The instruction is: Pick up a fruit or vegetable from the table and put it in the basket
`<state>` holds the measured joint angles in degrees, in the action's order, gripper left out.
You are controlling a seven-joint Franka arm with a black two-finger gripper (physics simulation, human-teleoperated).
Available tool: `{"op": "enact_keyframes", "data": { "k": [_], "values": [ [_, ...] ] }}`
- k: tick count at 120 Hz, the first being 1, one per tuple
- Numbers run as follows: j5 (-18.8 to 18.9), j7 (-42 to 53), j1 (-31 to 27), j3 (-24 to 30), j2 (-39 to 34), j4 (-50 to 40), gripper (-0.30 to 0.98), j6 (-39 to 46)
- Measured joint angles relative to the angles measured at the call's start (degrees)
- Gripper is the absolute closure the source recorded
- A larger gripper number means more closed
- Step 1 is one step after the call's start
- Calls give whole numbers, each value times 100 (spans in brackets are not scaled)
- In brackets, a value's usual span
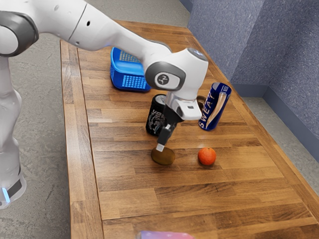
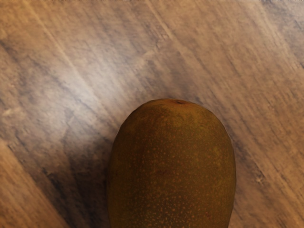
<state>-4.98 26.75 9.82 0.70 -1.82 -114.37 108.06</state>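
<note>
The black gripper (image 1: 160,145) points down just above a brown kiwi (image 1: 163,157) lying on the wooden table (image 1: 129,199); from this side I cannot tell how wide it stands. In the wrist view the kiwi (image 2: 172,166) is large and close under my hand, its stem end showing and its other end cut off. An orange (image 1: 207,156) rests on the table, off to the exterior view's right of the kiwi. Farther back sits the blue basket (image 1: 118,74), partly hidden by the arm.
A black can (image 1: 153,119) stands close behind the gripper, partly covered by it. The tall blue can (image 1: 215,107) is behind the orange, with a dark item (image 1: 201,99) beside it. A pink and purple object (image 1: 164,235) lies at the near edge of the exterior view.
</note>
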Motion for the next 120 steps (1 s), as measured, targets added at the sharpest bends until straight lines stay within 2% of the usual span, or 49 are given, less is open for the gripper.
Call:
{"op": "enact_keyframes", "data": {
  "k": [120],
  "values": [
    [-207,12,50,50,306,-220,0,768]
  ]
}}
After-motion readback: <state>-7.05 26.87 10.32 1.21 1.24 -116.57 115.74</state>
